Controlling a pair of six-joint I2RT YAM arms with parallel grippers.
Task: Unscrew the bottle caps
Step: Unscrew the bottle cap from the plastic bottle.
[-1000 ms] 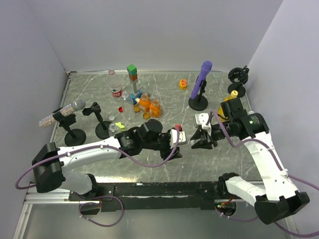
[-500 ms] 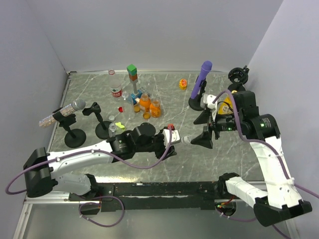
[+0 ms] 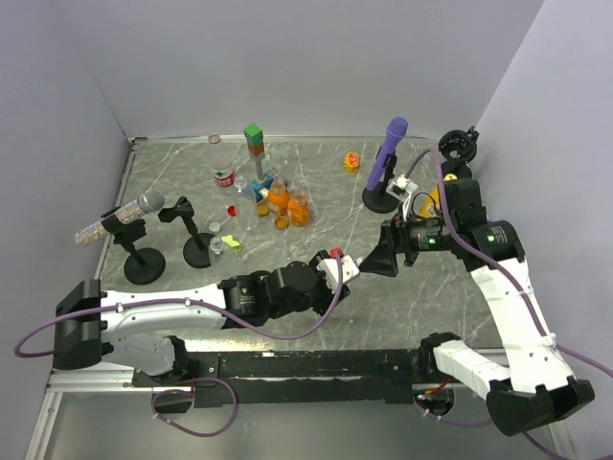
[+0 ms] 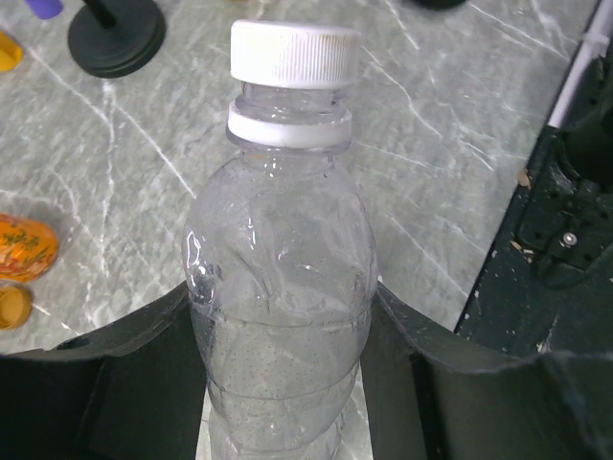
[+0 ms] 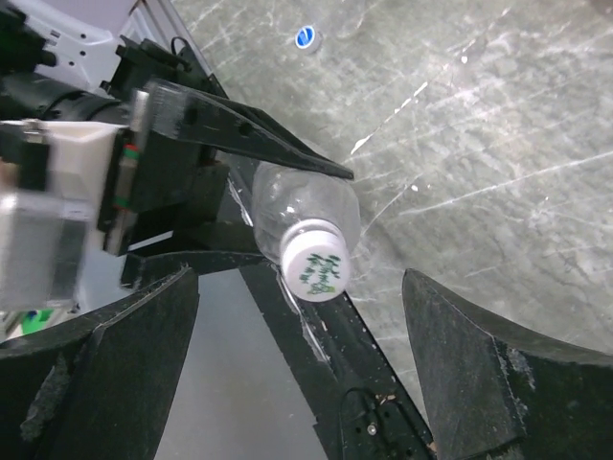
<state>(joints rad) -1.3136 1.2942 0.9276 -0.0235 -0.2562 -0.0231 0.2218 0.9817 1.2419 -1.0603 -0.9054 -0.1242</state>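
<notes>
Now, your left gripper [image 4: 278, 383] clamps the clear bottle [image 4: 278, 268] near mid-table, its white cap [image 5: 314, 264] pointing right. Your right gripper [image 5: 302, 356] gapes wide around the cap without touching it: centre up, close squarely, then twist.

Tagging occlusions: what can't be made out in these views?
- Left wrist: clear bottle base cut off by the bottom edge, sides hidden by the left fingers.
- Right wrist: bottle body partly behind a left finger; white cap print too small to read.
- Top external: bottle and cap mostly hidden by the left fingers and right fingers.
- Cap loosened or not: no view shows.
</notes>
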